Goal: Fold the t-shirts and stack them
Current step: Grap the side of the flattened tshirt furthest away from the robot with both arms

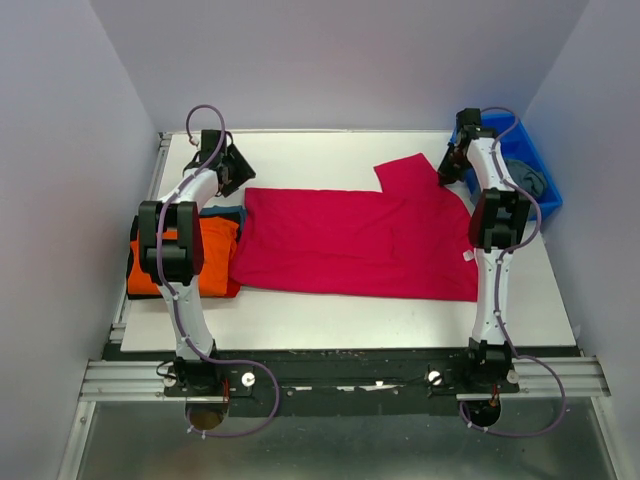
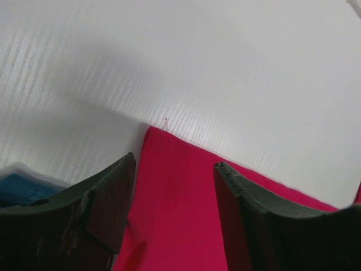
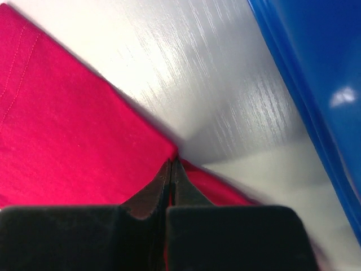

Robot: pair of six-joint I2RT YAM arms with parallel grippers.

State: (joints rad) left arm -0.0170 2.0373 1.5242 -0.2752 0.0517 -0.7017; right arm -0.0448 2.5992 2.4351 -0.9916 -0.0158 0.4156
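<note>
**Clerk:** Largest item?

**Keeper:** White bench (image 1: 350,310), carrying everything listed.

**Clerk:** Next?

**Keeper:** Crimson-pink t-shirt (image 1: 350,240), spread flat across the middle of the bench. One sleeve sticks out at the far right, toward the bin.

**Clerk:** The arms?

**Keeper:** Two. The left arm (image 1: 170,240) reaches to the shirt's far left corner. The right arm (image 1: 497,220) reaches to the far right sleeve.

**Clerk:** The bin?

**Keeper:** Blue bin (image 1: 545,185), at the far right corner of the bench, just beside that sleeve. A grey-blue cloth (image 1: 528,180) lies inside it.

**Clerk:** Other garments?

**Keeper:** Orange t-shirt (image 1: 222,255), folded at the left edge of the bench and partly under the left arm. It touches the crimson shirt's left side. A blue tee (image 1: 228,212) shows just beyond it.

**Clerk:** Left jaws?

**Keeper:** Spread, holding nothing. In the left wrist view the crimson corner lies in the gap between them.

**Clerk:** Right jaws?

**Keeper:** Pressed together, pinching the crimson cloth at its edge.

**Clerk:** Smallest item?

**Keeper:** A loose thread (image 2: 165,121) standing off the crimson corner.
</note>
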